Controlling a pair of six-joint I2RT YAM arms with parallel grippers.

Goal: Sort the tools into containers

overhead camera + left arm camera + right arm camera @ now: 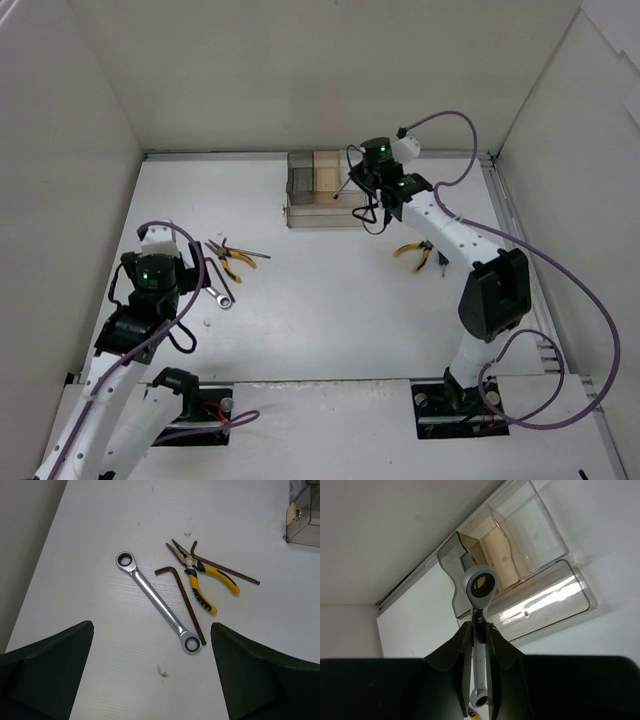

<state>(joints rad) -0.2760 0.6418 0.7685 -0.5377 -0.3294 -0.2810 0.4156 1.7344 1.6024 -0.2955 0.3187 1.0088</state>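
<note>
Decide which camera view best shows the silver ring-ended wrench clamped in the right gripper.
The right wrist view: the silver ring-ended wrench sits close, pinched in the right gripper. The top view shows only a thin sliver; the left wrist view misses it.

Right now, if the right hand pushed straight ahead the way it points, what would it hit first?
Probably the organizer box: the wrench in the right hand leads, aimed near the tan compartment, though depth is unclear.

This looks like a robot test cell in a lab. A white table [330, 310] is closed in by plain white panels [300, 70] at 9, 12 and 3 o'clock. Two robot arms [490, 295] with purple cables [445, 114] are bolted at 6 o'clock.
</note>
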